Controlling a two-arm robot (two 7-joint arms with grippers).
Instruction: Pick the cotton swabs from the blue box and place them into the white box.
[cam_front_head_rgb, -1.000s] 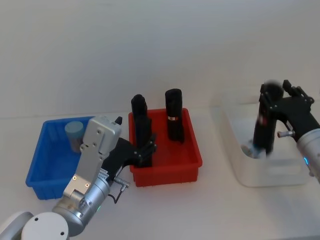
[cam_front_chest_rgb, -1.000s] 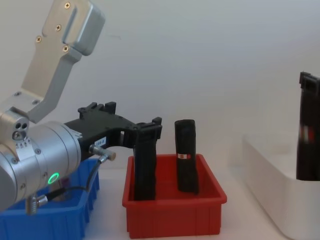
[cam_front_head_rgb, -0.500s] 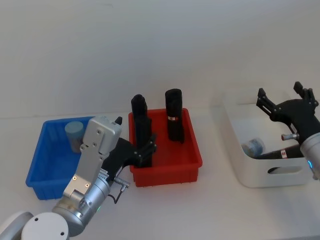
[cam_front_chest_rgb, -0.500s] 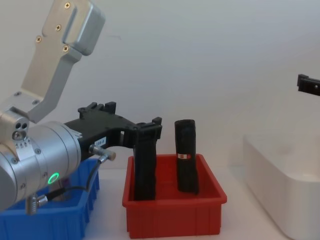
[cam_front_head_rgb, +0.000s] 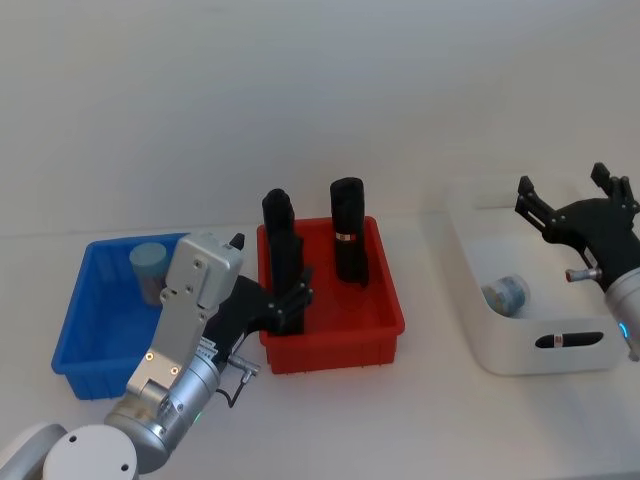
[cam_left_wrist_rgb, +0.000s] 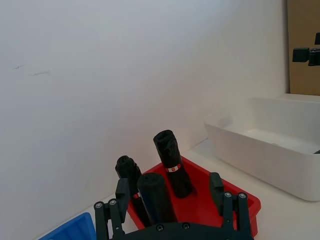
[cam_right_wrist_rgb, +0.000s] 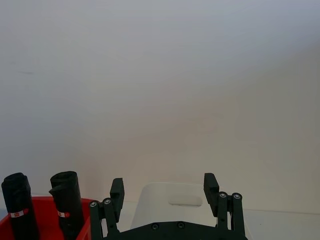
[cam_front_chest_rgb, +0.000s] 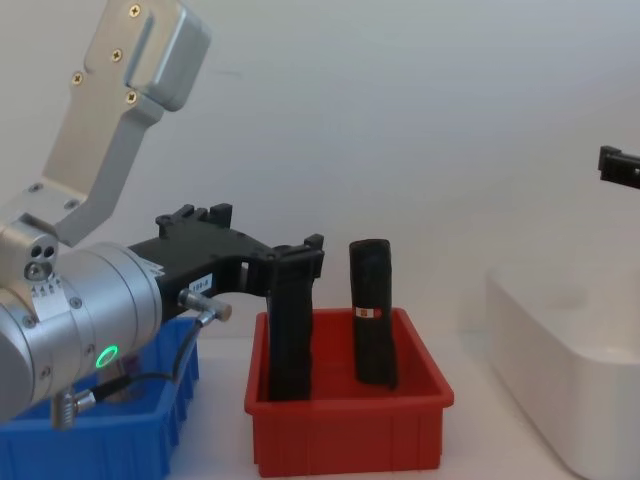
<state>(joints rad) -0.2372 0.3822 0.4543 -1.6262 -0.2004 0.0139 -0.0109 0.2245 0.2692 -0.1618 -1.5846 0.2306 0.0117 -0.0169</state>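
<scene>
One jar of cotton swabs (cam_front_head_rgb: 148, 262) stands upright in the far right part of the blue box (cam_front_head_rgb: 85, 340), with its pale blue top facing up. A second jar (cam_front_head_rgb: 508, 294) lies on its side on the floor of the white box (cam_front_head_rgb: 480, 335), near the left wall of this box. Next to it, at the front wall of the white box, a black object with a small red and white label (cam_front_head_rgb: 557, 341) lies flat; only a part of it can be seen through the handle opening.

The blue box is at the left end of the table, the white box at the right end, and a red bin (cam_front_head_rgb: 385, 330) stands between them. In the red bin three tall black objects stand upright; the one on the right (cam_front_head_rgb: 348, 243) carries a small label band, and the other (cam_front_head_rgb: 281, 250) two are closer to the left wall.

The right gripper (cam_front_head_rgb: 574, 193) hangs above the far right part of the white box. Its fingers are spread wide apart and hold nothing. The left gripper (cam_front_head_rgb: 297, 297) is at the left front edge of the red bin, close to the nearest black object. Its fingers are also apart and it holds nothing.
</scene>
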